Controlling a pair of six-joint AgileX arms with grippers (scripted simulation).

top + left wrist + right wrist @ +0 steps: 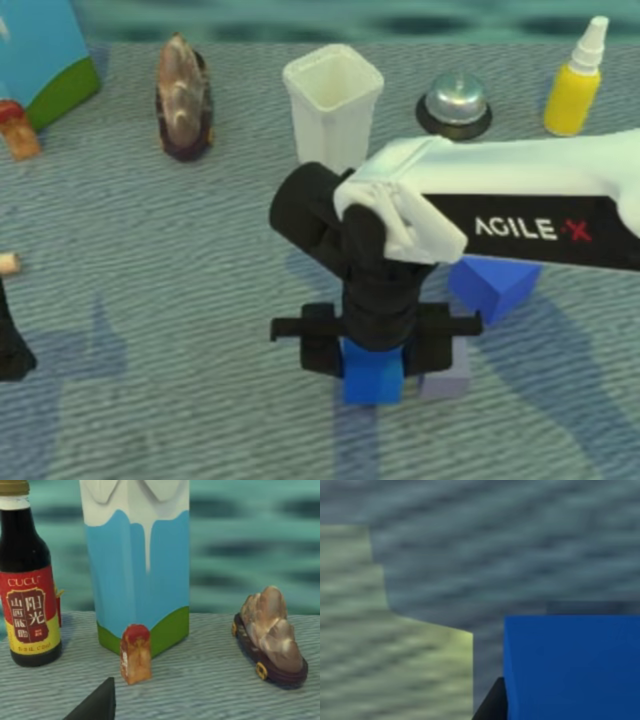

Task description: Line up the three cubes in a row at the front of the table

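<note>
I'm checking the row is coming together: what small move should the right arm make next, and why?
Probably open and lift away: the right gripper straddles the bright blue cube, which sits by the lavender-grey cube near the table's front. The larger blue cube remains behind.

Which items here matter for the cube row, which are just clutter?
Job: bright blue cube under the right gripper; lavender-grey cube; medium-blue cube; table.

Clutter: white cup, bell, yellow bottle, carton, sauce bottle, polished stone, small seal.
</note>
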